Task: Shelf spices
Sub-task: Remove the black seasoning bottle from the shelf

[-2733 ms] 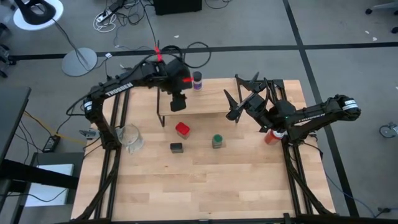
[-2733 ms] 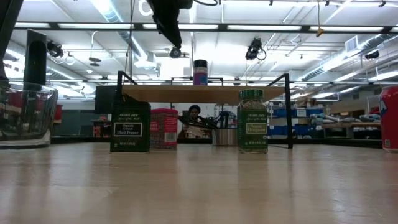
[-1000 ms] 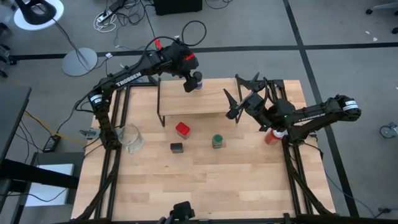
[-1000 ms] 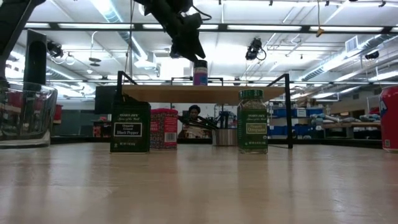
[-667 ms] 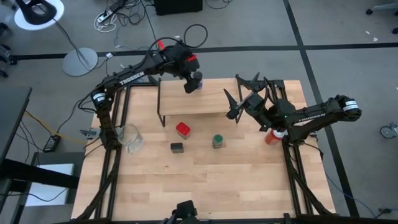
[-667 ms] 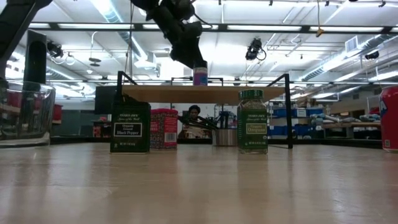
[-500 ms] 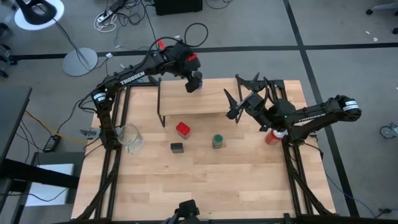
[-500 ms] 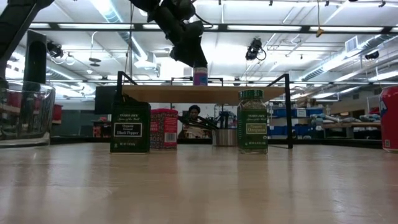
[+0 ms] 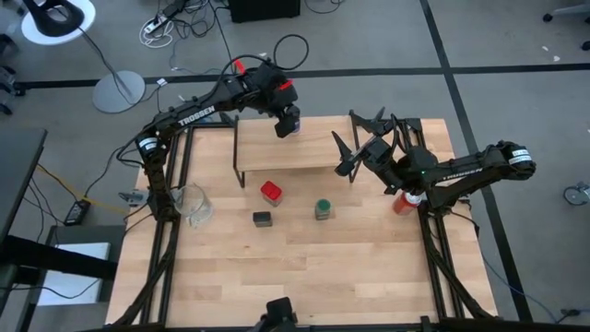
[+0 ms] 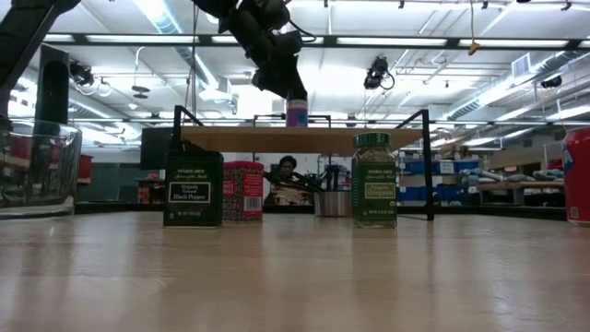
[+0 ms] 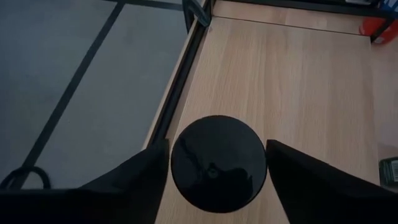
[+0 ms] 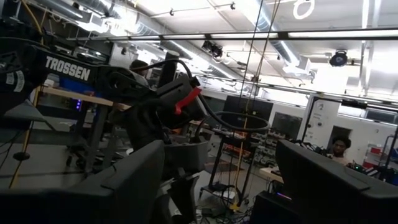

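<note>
The purple-labelled jar (image 9: 293, 124) (image 10: 296, 112) stands on the far part of the shelf's plank top (image 9: 318, 148) (image 10: 304, 138). My left gripper (image 9: 289, 118) (image 11: 217, 152) comes down on the jar from above, its fingers on either side of the dark round lid. The dark square tin (image 9: 262, 219) (image 10: 193, 189), the red square tin (image 9: 270, 192) (image 10: 243, 191) and the green jar (image 9: 322, 208) (image 10: 373, 180) stand on the table in front of the shelf. My right gripper (image 9: 353, 146) (image 12: 217, 186) is open, raised by the shelf's right end, and touches nothing. My left gripper is closing on the jar's dark lid (image 11: 217, 163), which is between the two fingers (image 11: 149, 174), one on each side of the rim. The fingers point down at a slant from above. The jar stands upright with its base on the shelf top.
A clear glass cup (image 9: 194, 205) (image 10: 32, 171) stands near the table's left edge, and a red can (image 9: 402, 203) (image 10: 578, 175) near the right edge under my right arm. Bare tabletop (image 9: 304, 277) lies toward the near edge. A person (image 10: 289, 166) sits in the room behind.
My left gripper travelled from the shelf's near edge toward the far edge and came over the jar. In the last second it sank a little around the lid and has kept still since. The jar and the other containers have not moved.
</note>
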You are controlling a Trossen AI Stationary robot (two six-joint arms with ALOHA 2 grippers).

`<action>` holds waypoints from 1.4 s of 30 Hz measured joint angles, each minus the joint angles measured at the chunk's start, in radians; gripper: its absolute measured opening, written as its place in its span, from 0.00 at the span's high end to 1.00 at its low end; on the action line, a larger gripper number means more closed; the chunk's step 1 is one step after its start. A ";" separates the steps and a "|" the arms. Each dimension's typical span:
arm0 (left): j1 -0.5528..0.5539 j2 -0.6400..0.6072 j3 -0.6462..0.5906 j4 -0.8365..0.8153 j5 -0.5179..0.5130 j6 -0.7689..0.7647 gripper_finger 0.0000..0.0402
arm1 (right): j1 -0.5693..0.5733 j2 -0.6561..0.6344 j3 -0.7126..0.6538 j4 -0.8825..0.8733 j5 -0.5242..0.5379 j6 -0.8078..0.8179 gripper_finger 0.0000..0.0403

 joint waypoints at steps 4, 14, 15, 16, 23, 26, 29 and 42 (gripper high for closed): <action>-0.006 0.000 0.000 0.000 0.000 -0.004 0.42 | 0.000 0.000 0.000 0.000 0.000 0.000 0.24; -0.007 0.000 0.000 -0.007 0.003 -0.023 0.51 | 0.000 0.000 0.000 0.001 0.000 0.000 0.24; -0.007 0.000 0.000 -0.009 0.009 -0.024 0.51 | 0.000 0.000 0.000 0.001 0.000 0.000 0.24; -0.007 0.000 0.000 -0.012 0.016 -0.025 0.51 | 0.000 0.000 0.000 0.001 0.000 0.000 0.24; -0.008 0.000 0.000 -0.021 0.040 -0.054 0.51 | 0.000 0.000 0.000 0.001 0.000 -0.001 0.24; -0.010 0.000 0.000 -0.021 0.060 -0.072 0.51 | 0.000 0.000 0.000 0.001 0.000 -0.001 0.24; -0.012 -0.004 0.000 -0.023 0.061 -0.077 0.51 | 0.000 0.000 0.000 0.001 0.000 -0.001 0.24; -0.045 -0.056 0.000 -0.028 0.058 -0.109 0.51 | 0.000 0.000 0.000 0.001 0.000 -0.001 0.24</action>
